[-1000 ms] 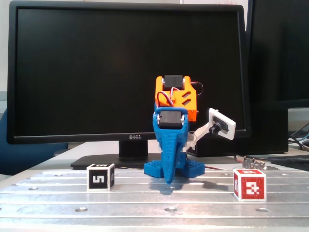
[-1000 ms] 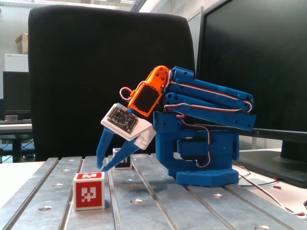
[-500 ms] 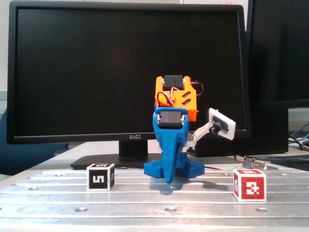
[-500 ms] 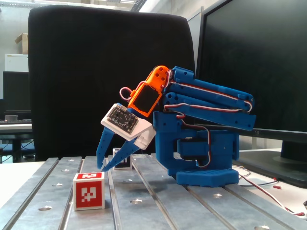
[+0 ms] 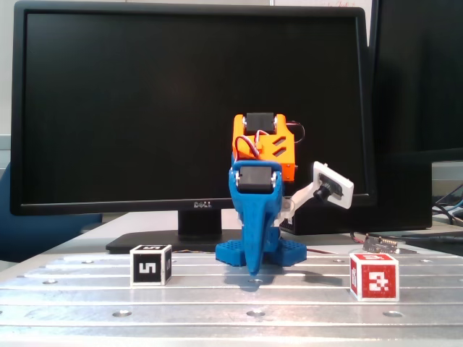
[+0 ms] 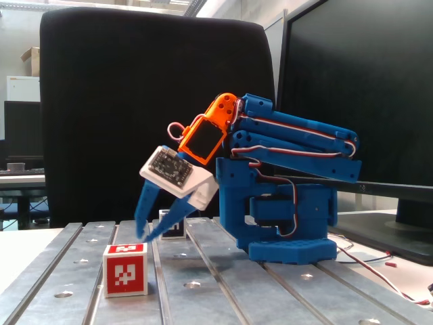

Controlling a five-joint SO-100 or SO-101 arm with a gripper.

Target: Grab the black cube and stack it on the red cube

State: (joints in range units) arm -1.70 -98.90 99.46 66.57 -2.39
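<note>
The black cube [image 5: 150, 265], white-edged with a white "5"-like mark, rests on the slotted metal table [image 5: 72, 298] at the left of a fixed view. In the other fixed view, only part of the black cube [image 6: 173, 227] shows behind the fingers. The red cube [image 5: 374, 275] with its white pixel pattern sits at the right, and the same red cube [image 6: 126, 269] lies nearest the camera in the side view. My blue gripper [image 5: 252, 270] points down at the table midway between both cubes. The gripper [image 6: 144, 237] is shut, holds nothing, and touches neither cube.
The blue arm base [image 6: 284, 230] stands just behind the gripper with the arm folded over it. A white camera board [image 5: 331, 186] juts out to the right of the wrist. A large dark monitor [image 5: 145, 108] fills the back, and cables [image 6: 379, 267] lie beside the base.
The gripper and wrist have shifted very slightly upward and look a little blurred in the side view. Both cubes are where they were.
</note>
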